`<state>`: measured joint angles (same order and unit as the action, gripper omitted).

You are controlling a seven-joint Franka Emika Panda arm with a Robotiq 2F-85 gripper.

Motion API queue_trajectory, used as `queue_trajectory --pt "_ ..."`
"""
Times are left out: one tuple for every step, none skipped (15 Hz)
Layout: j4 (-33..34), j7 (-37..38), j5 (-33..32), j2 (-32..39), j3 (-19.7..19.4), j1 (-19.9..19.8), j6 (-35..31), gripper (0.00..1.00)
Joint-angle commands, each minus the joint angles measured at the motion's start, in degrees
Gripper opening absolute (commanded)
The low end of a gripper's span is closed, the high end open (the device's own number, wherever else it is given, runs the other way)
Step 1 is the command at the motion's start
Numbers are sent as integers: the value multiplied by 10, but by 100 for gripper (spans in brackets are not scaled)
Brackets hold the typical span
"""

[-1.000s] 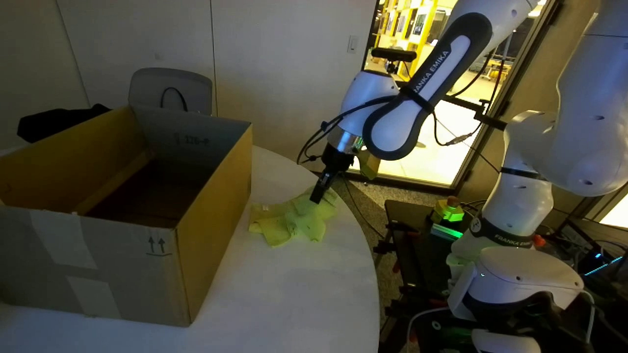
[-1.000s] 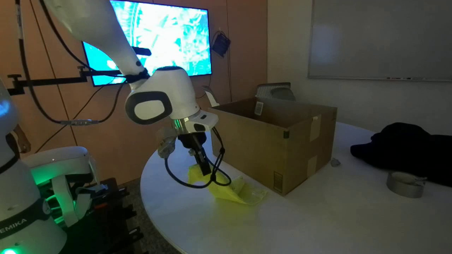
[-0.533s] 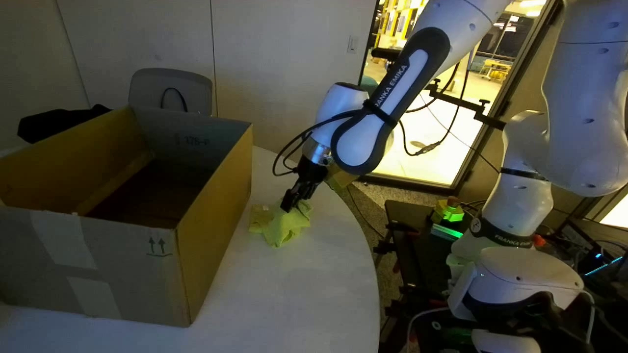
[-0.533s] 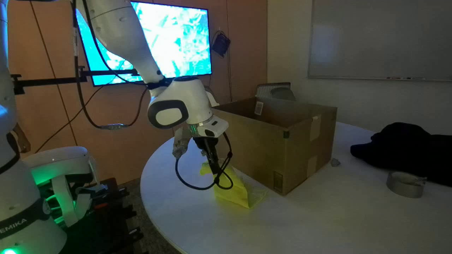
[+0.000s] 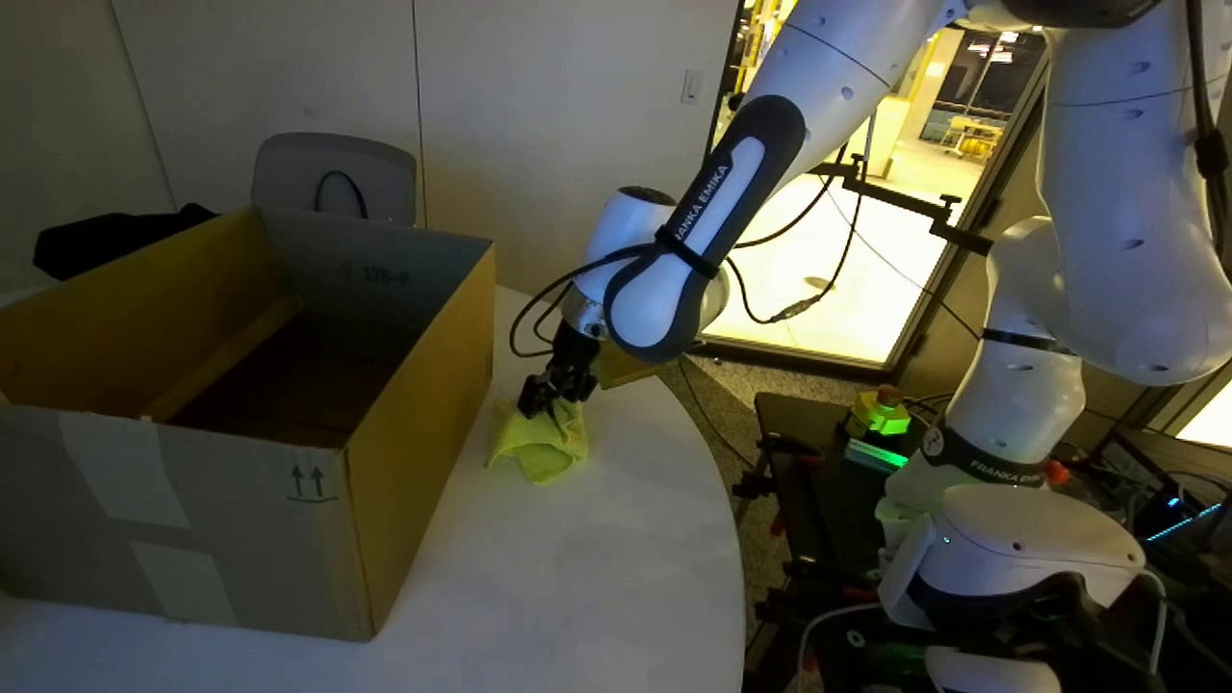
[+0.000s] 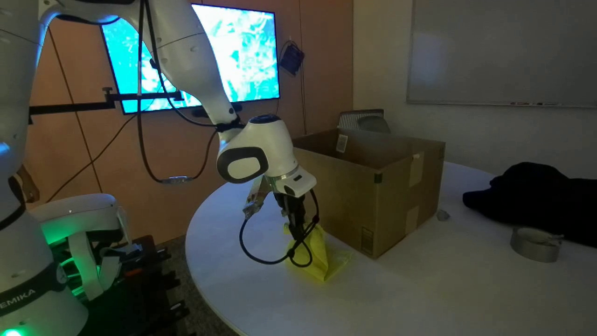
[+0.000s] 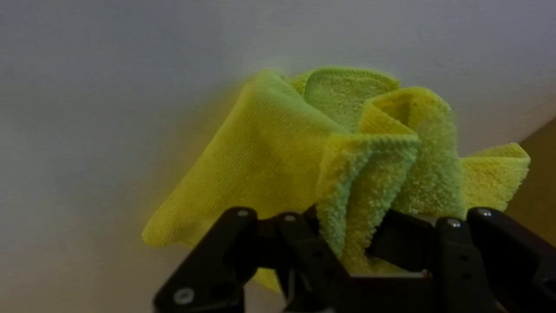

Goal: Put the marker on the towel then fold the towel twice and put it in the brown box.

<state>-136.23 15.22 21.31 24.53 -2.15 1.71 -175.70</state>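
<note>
The yellow-green towel (image 5: pixel 537 460) lies crumpled and partly folded on the white table, close beside the brown box (image 5: pixel 428 452). It also shows in an exterior view (image 6: pixel 319 256). My gripper (image 5: pixel 541 402) points down over the towel. In the wrist view my gripper (image 7: pixel 352 230) is shut on a bunched fold of the towel (image 7: pixel 260 165), which stands up between the fingers. The towel's lower part still rests on the table. The box stands open-topped; it also shows in an exterior view (image 6: pixel 336 205). The marker is not visible in any view, so it is hidden or out of view.
The round white table (image 5: pixel 577 587) has its edge on the robot's side. A grey tape roll (image 6: pixel 535 244) and a black cloth item (image 6: pixel 536 200) lie on the table past the box. A grey chair (image 5: pixel 337 173) stands behind the box.
My gripper has moved across the table toward the box, drawing the towel's far part over with it. The towel is now more bunched and covers less table. The box has not moved.
</note>
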Motion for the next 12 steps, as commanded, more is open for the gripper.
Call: queue_trajectory --pt "24 33 -8 18 -8 0 -3 35" --pt "25 33 -11 16 -8 -1 3 42" --pt "22 34 -16 9 -15 3 8 51" --pt "18 30 -20 3 -16 3 12 58" --pt "13 27 -23 -7 -17 1 16 65" --pt "8 22 -26 -17 -16 -1 15 73" --pt "2 15 -29 -29 -14 -5 18 80" --pt "-3 8 -32 -42 -10 -10 20 88" --pt "-10 -2 -35 -57 -2 -18 22 95" --pt "-14 -17 -42 -70 5 -27 32 99" --pt "-16 -31 -48 -84 10 -34 45 100" --pt "-16 -52 -53 -97 19 -46 64 100"
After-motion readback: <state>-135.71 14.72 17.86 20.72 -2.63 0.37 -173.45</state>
